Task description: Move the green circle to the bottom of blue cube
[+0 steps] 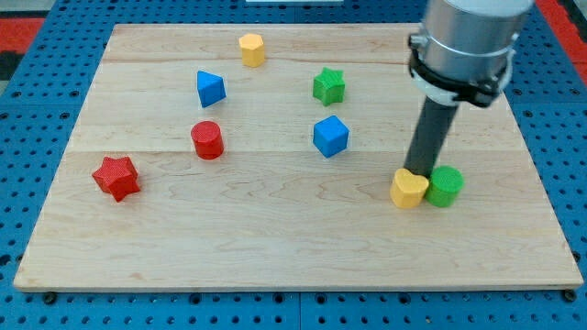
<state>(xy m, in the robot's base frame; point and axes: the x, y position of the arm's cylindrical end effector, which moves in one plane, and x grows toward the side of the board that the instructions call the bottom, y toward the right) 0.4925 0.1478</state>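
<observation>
The green circle (446,186) is a short green cylinder at the board's lower right. It touches a yellow heart-shaped block (409,189) on its left. The blue cube (330,136) stands near the middle of the board, up and to the left of the green circle. My tip (423,171) comes down just behind the two blocks, above the seam between the yellow heart and the green circle, close to both.
A green star (328,86) lies above the blue cube. A yellow hexagon-like block (251,49) sits at the top. A blue triangular block (210,88), a red cylinder (207,140) and a red star (116,177) lie on the left half. The wooden board (275,247) rests on a blue pegboard.
</observation>
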